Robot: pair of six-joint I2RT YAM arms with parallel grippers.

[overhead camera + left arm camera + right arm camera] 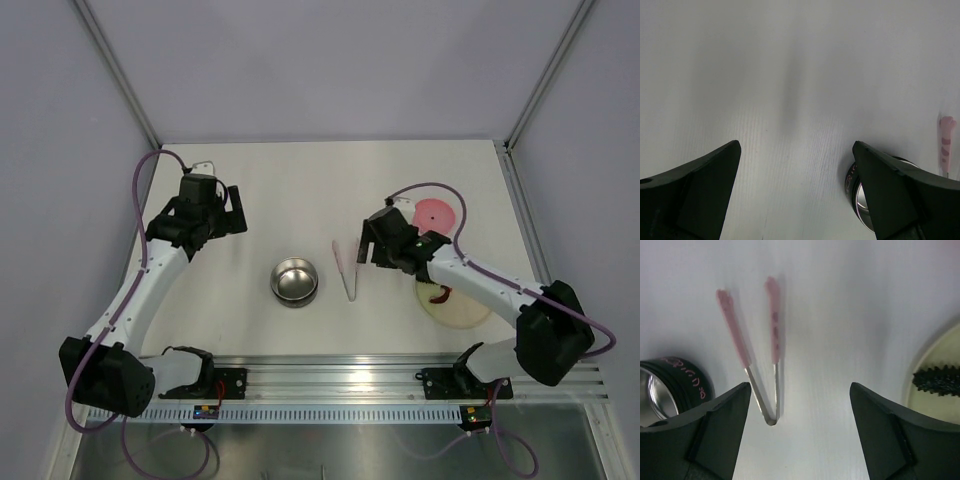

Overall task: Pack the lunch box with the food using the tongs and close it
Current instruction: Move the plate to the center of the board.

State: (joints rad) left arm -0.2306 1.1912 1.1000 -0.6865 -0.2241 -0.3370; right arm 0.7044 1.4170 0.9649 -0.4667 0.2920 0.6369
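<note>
The L gripper (795, 145) is held over bare desk (250, 180) at far left, fingers spread wide w/ nothing between them. The lunch box (294, 281), a steel bowl, is set upright mid-desk, uncovered. Its pink lid (436, 214) is laid flat at far right. The tongs (774, 330) are laid flat on the desk just right of the bowl, arms splayed in a V. The R gripper (800, 386) is held just right of their pink handles, fingers wide, nothing gripped. A dark red piece (441, 294) is seen on the cream plate (465, 312), partly hidden by the R arm.
</note>
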